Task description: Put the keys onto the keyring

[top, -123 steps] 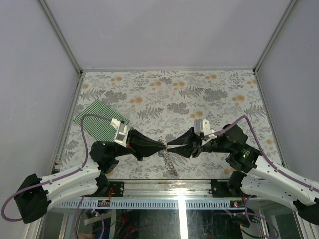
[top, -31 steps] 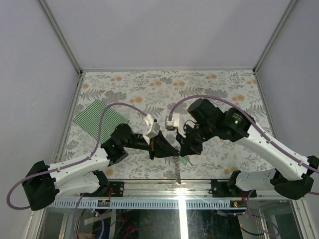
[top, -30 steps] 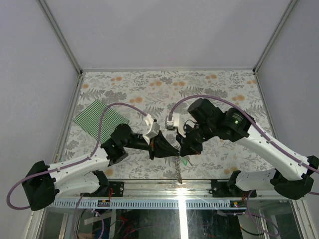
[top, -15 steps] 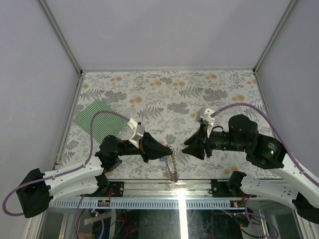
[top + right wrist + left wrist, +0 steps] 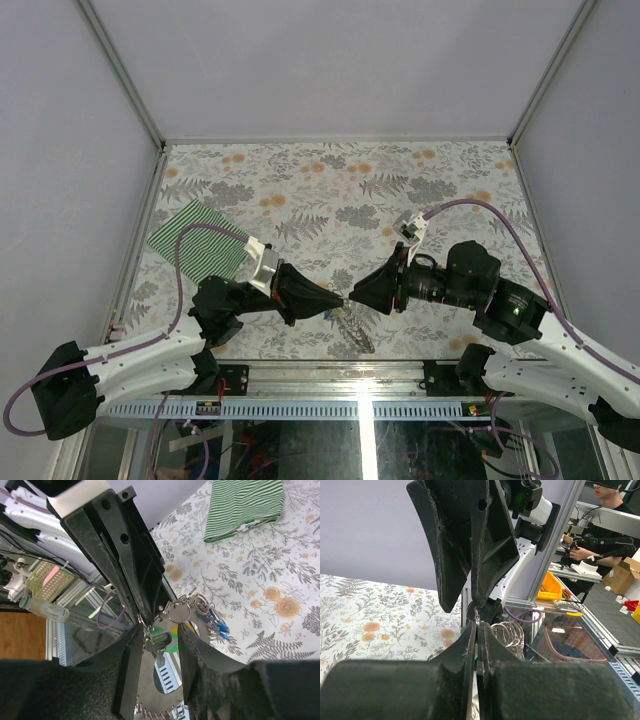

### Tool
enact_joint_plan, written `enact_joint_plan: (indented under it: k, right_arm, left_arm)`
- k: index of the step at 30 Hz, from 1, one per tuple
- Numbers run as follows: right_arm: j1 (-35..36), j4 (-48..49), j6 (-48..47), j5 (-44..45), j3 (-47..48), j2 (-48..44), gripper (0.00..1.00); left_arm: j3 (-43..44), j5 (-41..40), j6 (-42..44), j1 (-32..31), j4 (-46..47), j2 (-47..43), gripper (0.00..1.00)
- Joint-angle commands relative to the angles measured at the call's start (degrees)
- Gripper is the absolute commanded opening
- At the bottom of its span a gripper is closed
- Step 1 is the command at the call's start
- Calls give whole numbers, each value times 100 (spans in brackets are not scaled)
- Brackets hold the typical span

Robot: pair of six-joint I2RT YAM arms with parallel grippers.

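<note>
Left gripper [image 5: 477, 630] pinched tight on the keyring [image 5: 354, 327] at table [image 5: 330, 190] 6 o'clock, right gripper [image 5: 159, 627] grip unclear; chain light, limp, slippery, keys [image 5: 216, 625] tiny, so probably hold the stiff ring

A table [image 5: 400, 180] covered in a grey-and-orange floral print carries a green-and-white striped cloth [image 5: 198, 243], which lies flat at about 9 o'clock, close to the left edge. At 6 o'clock, by the near edge, the keyring [image 5: 353, 326] chain trails down; whether it rests on the print cannot be told.
</note>
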Motion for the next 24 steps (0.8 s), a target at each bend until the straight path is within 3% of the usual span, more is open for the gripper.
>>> enact_joint_plan:
  k: [1,6,14,24]
  right_arm:
    - [31,661,279,-149,57,16,37]
    - [34,684,284,-302,41,45,30]
    - [30,554,222,-446,39,122,36]
    - [31,463,110,-537,68,143,8]
  left_arm:
    - [52,-160,2,-39,605,-127,0]
    - [71,-161,26,-35,563,-136,0]
    - [134,-160,90,-39,450,-146,0]
    - [222,-136,183,-34,300,-155,0]
